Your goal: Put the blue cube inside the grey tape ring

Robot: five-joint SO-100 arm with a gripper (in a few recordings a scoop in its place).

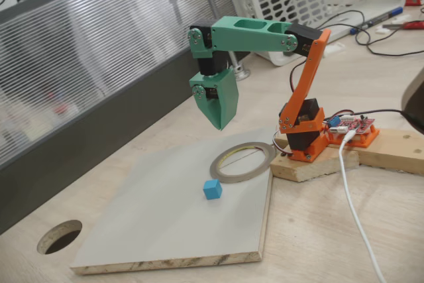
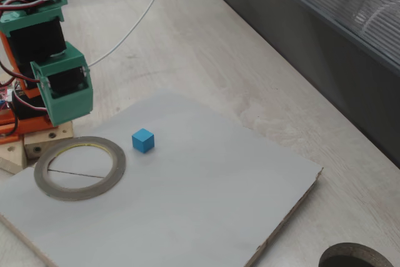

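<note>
Both fixed views: one blue cube (image 1: pixel 212 189) (image 2: pixel 142 140), one grey tape ring (image 1: pixel 242 162) (image 2: pixel 79 167).

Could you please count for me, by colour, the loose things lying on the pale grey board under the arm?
Blue: 1, the small bright-blue solid cube
Grey: 1, the thin flat grey ring of tape, with a pale yellowish inner edge
Total: 2, lying apart, the cube outside the ring.

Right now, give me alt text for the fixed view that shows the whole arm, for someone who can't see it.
A small bright-blue cube sits on a pale grey board, just outside a flat grey tape ring. The green claw of a green-and-orange arm hangs above them, holding nothing.
</note>
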